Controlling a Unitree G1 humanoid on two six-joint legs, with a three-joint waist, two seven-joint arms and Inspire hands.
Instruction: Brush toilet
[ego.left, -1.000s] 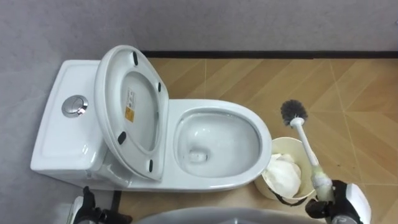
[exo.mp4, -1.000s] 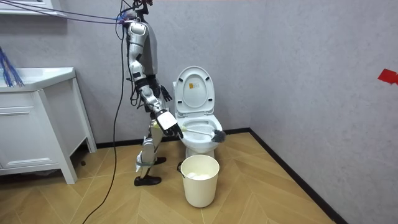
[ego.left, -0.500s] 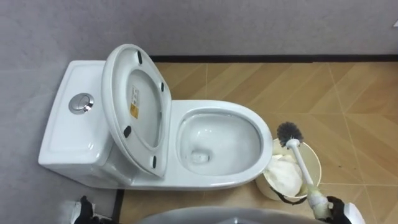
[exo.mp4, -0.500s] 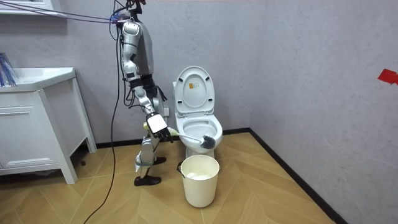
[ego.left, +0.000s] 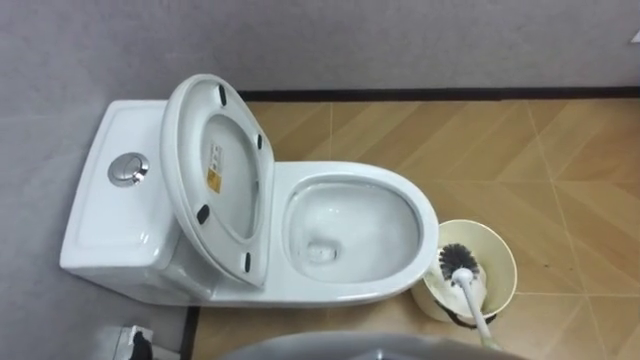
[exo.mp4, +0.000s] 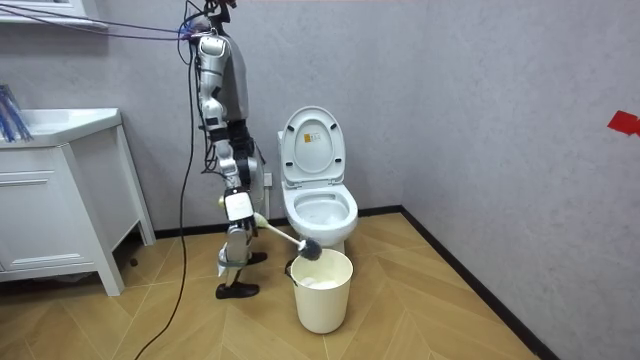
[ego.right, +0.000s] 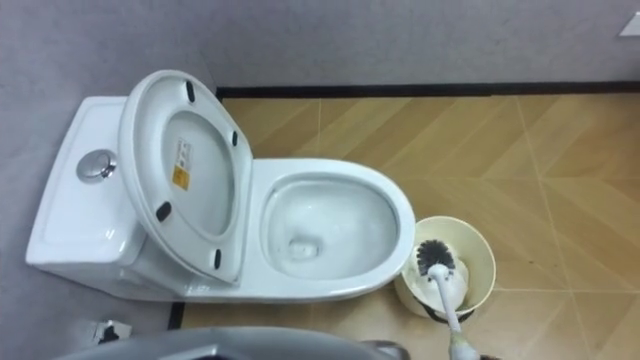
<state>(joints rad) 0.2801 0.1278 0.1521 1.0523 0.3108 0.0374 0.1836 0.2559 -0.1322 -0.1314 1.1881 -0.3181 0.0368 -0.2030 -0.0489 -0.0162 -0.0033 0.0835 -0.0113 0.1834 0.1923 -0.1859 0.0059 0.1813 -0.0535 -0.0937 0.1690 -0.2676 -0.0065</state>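
Brush (ego.left: 459, 260) w/ head in bin (ego.left: 503, 262) by toilet (ego.left: 350, 172).

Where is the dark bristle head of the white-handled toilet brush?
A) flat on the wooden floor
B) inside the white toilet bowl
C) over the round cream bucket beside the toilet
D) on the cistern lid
C: the dark bristle head shows inside the rim of the round cream bucket, beside the white toilet bowl.
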